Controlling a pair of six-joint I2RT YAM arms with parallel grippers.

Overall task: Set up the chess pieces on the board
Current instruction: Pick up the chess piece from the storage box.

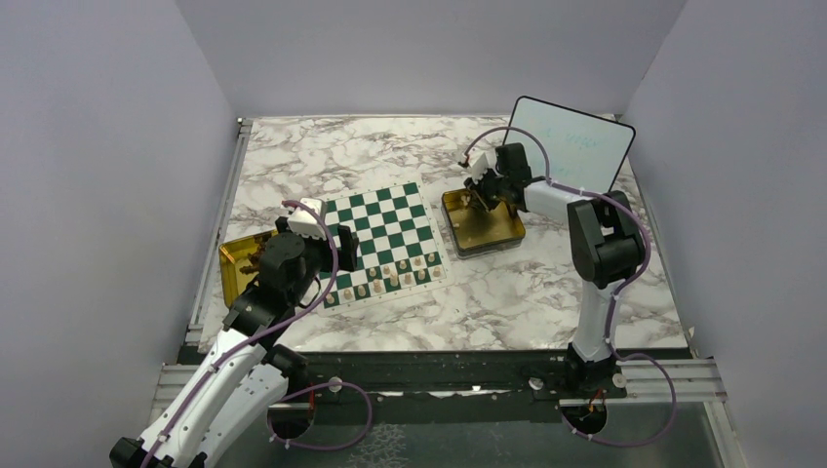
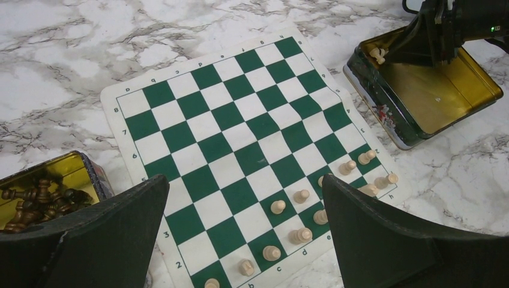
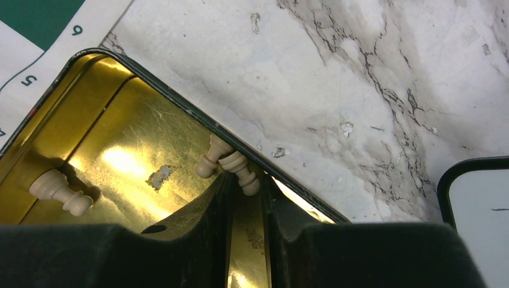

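Note:
The green-and-white board (image 1: 382, 226) lies in the middle of the marble table. Several cream chess pieces (image 2: 300, 196) stand on its two near rows. My left gripper (image 2: 243, 240) hangs wide open above the board's near left part with nothing between its fingers. My right gripper (image 3: 247, 186) is down in the far corner of the right gold tin (image 3: 108, 120). Its jaws stand narrowly open, with the head of a lying cream piece (image 3: 240, 168) between the tips. A second piece (image 3: 209, 159) lies against it, and a third (image 3: 59, 189) lies further left in the tin.
A second gold tin (image 2: 78, 162) holding dark pieces (image 2: 36, 201) sits left of the board, under the left arm. A framed whiteboard (image 1: 571, 146) leans at the back right, behind the right tin (image 1: 507, 234). Grey walls enclose the table.

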